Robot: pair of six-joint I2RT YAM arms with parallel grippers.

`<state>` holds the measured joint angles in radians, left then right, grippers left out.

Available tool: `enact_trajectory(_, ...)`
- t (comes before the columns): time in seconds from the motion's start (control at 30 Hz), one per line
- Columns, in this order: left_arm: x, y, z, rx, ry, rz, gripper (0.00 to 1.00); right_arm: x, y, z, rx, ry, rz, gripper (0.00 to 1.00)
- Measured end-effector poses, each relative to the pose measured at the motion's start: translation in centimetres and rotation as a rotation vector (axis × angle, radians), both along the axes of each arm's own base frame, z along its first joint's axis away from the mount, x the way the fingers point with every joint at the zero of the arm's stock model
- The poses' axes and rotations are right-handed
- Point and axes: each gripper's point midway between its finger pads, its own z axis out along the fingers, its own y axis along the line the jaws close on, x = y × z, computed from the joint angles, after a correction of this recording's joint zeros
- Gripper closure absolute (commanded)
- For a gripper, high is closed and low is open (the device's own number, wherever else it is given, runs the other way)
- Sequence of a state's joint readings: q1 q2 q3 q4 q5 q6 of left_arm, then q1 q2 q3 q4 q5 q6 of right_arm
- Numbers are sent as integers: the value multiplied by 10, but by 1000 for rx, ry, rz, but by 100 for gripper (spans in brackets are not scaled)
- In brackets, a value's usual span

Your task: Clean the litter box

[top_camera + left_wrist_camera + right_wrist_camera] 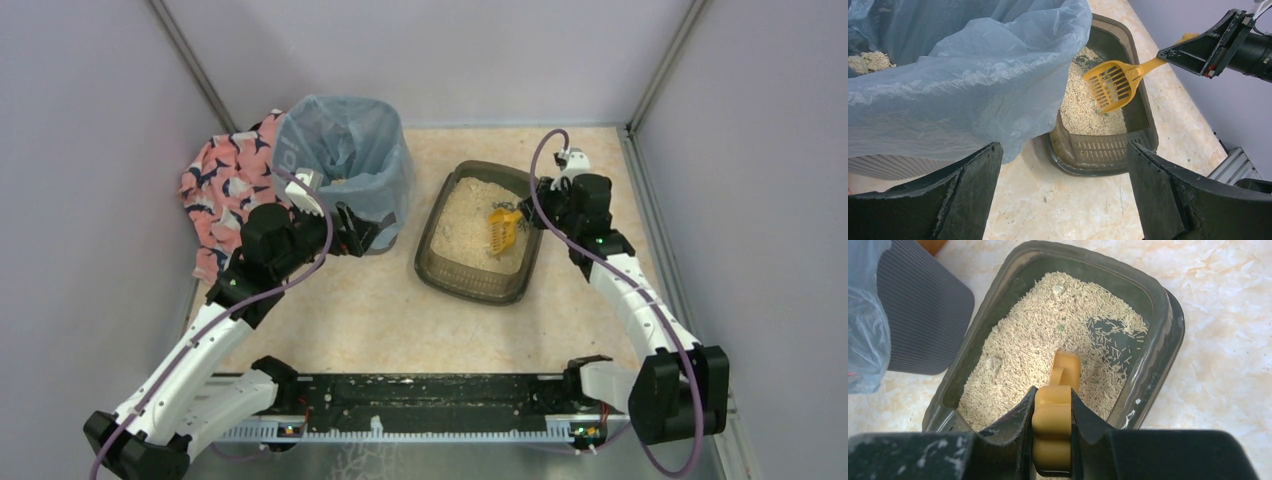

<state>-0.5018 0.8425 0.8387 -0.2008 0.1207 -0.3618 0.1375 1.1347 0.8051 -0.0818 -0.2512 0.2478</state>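
Observation:
The litter box (470, 287), a shallow dark tray of beige litter, sits right of centre; it also shows in the left wrist view (1098, 152) and the right wrist view (1154, 295). My right gripper (543, 212) (1053, 396) is shut on the handle of a yellow slotted scoop (503, 228) (1111, 86) (1052, 415). The scoop head is over the litter near the right wall, and nothing shows in it. Pale clumps (1058, 288) (993, 363) lie in the litter. My left gripper (365, 232) (1063, 148) is open and empty, up beside the bin's rim, pointing at the box's near end.
A tall bin lined with a light blue bag (345, 150) (963, 75) (923, 315) stands just left of the litter box, with some litter inside. A pink patterned cloth (225, 185) lies beside it at the left wall. Grey walls close in three sides.

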Motion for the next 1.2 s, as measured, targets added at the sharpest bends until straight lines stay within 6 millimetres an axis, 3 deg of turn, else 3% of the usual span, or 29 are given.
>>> enact_trajectory(0.4, 0, -1, -2, 2, 5, -3, 1, 4, -2, 17, -30, -26, -19, 100)
enact_trajectory(0.6, 1, -1, -7, 6, 12, -3, 1, 18, 10, 25, 23, -40, 9, 100)
enact_trajectory(0.9, 0, -1, -10, 9, 18, -3, 1, 35, 32, 14, 145, -11, 58, 100)
enact_trajectory(1.2, 0, -1, -11, 9, 19, -3, 1, 38, 43, -24, 302, 18, 65, 100)
